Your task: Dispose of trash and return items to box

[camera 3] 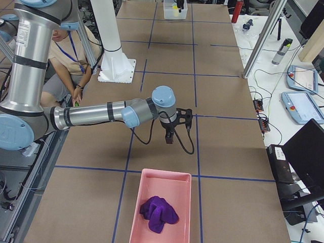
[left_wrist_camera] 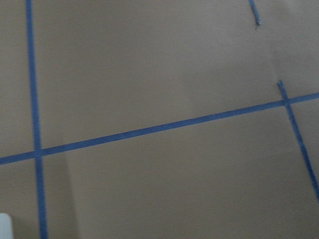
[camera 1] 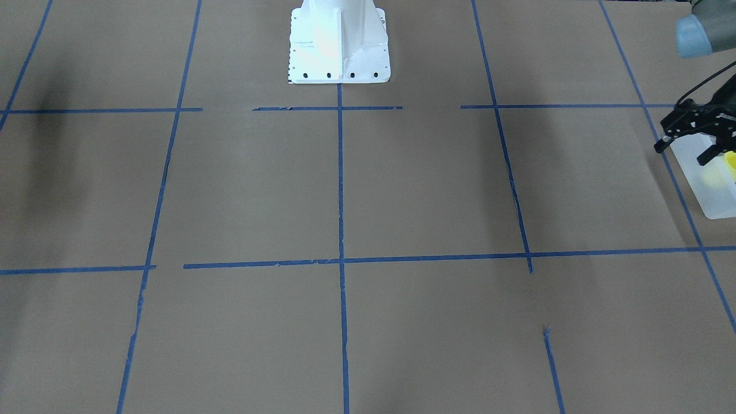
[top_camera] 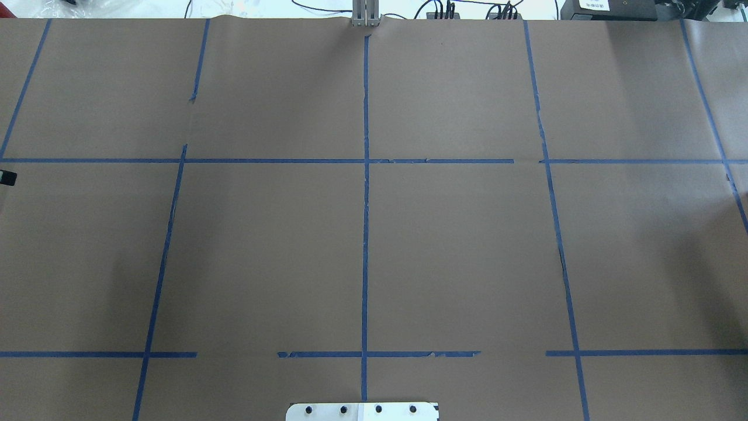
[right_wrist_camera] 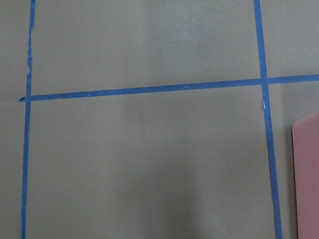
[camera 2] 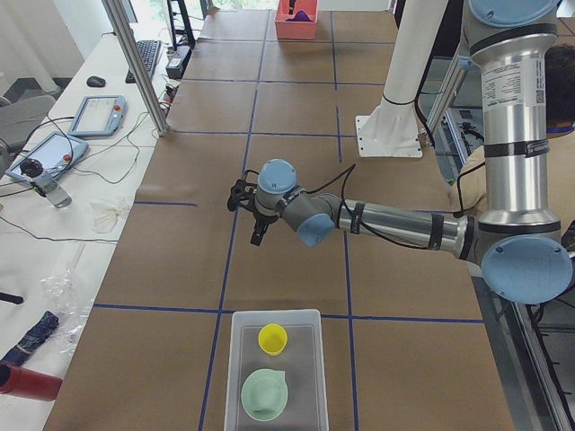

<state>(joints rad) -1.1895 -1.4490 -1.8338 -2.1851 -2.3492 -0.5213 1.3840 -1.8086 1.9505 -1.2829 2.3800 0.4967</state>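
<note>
My left pincer [camera 1: 686, 149] hangs empty above the brown worktop [top_camera: 456, 251] with its two black fingers spread apart. The front-facing view shows this plainly, at its right edge.

The view from the worktop's left end shows what that one crops. The frosted white box [camera 2: 307, 368] lies at the near end, cut off by the picture's bottom edge. The yellow cup [camera 2: 272, 338] stands upright inside it, and the mint-green bowl [camera 2: 264, 393] sits beside the cup, nearer the camera. In this view my left pincer is apart from the box, over a blue tape line [camera 2: 235, 242].

The overhead view shows only papered worktop and tape, plus a black sliver at its left edge.

My right pincer [camera 3: 172, 134] appears only in the view from the right end, pointing down over the worktop. It is spread. Near it lies a pink bin [camera 3: 174, 190] holding a purple cloth [camera 3: 158, 212]. My right wrist camera catches only that bin's pink edge.
</note>
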